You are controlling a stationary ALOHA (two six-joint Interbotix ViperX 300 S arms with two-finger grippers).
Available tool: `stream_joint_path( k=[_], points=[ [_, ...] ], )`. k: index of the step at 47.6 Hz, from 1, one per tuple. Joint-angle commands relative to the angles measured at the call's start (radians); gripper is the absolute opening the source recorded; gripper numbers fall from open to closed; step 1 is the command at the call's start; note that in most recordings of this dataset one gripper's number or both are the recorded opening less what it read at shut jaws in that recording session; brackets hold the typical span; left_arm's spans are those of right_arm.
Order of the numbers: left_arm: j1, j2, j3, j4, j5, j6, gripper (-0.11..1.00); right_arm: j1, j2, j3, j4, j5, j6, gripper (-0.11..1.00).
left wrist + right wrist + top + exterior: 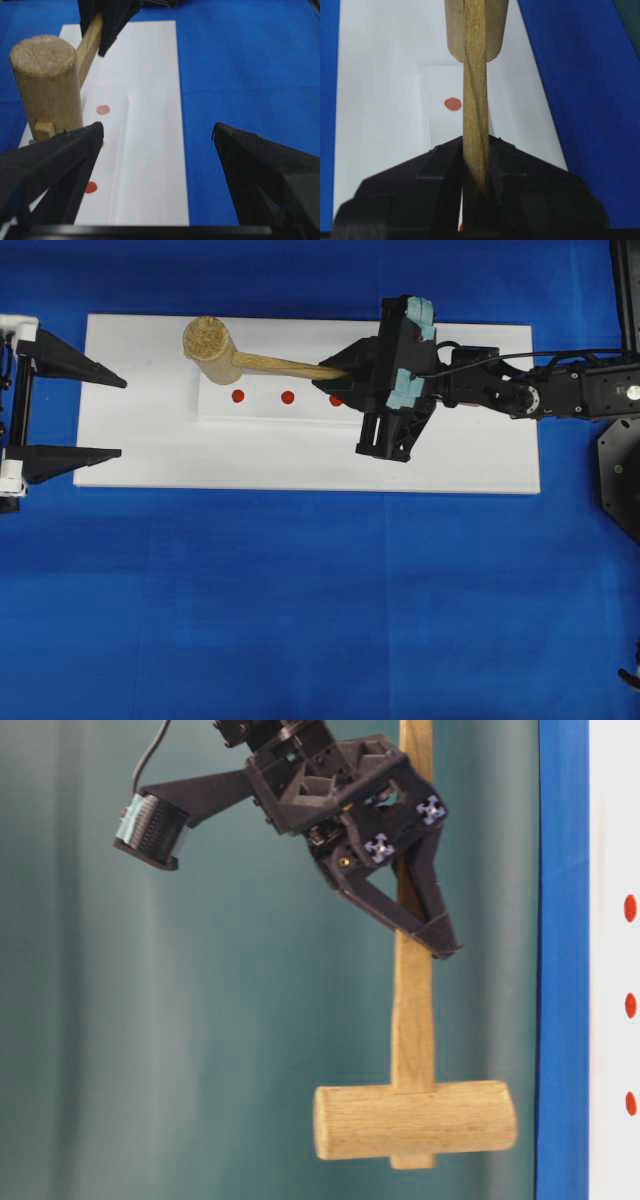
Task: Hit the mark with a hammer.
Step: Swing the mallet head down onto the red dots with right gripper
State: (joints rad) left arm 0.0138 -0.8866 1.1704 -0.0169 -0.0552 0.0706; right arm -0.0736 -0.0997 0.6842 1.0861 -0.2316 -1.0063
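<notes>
R gripper (345,373), pale wood hammer (230,355), fat head

My right gripper (338,380): matte black, pale teal pads, black cable trailing (checker tags on the housing). Left gripper (120,418): black wedge fingers, white mount.

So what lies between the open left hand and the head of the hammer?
In the overhead view, only bare white board lies between the left hand and the hammer head.
</notes>
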Motion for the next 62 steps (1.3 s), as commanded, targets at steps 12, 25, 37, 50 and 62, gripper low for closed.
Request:
stream_joint_path(
  k=[12, 25, 37, 50, 62],
  points=[
    [0.000, 0.002, -0.009, 0.000, -0.008, 0.000, 0.89, -0.002, 0.163, -0.020, 0.057, 0.035, 0.003, 0.03],
    [0.003, 0.002, -0.011, -0.002, -0.006, 0.000, 0.89, -0.002, 0.152, -0.005, 0.084, 0.023, 0.000, 0.03],
    [0.009, 0.002, -0.011, -0.002, -0.006, 0.000, 0.89, -0.002, -0.008, 0.021, 0.080, 0.009, -0.009, 0.03],
    [0.011, 0.000, -0.009, 0.000, -0.006, 0.000, 0.89, -0.002, -0.215, 0.146, 0.081, 0.002, 0.000, 0.03],
    [0.017, 0.000, -0.011, 0.000, -0.009, 0.000, 0.89, 0.008, -0.235, 0.176, 0.084, 0.000, 0.000, 0.03]
  ],
)
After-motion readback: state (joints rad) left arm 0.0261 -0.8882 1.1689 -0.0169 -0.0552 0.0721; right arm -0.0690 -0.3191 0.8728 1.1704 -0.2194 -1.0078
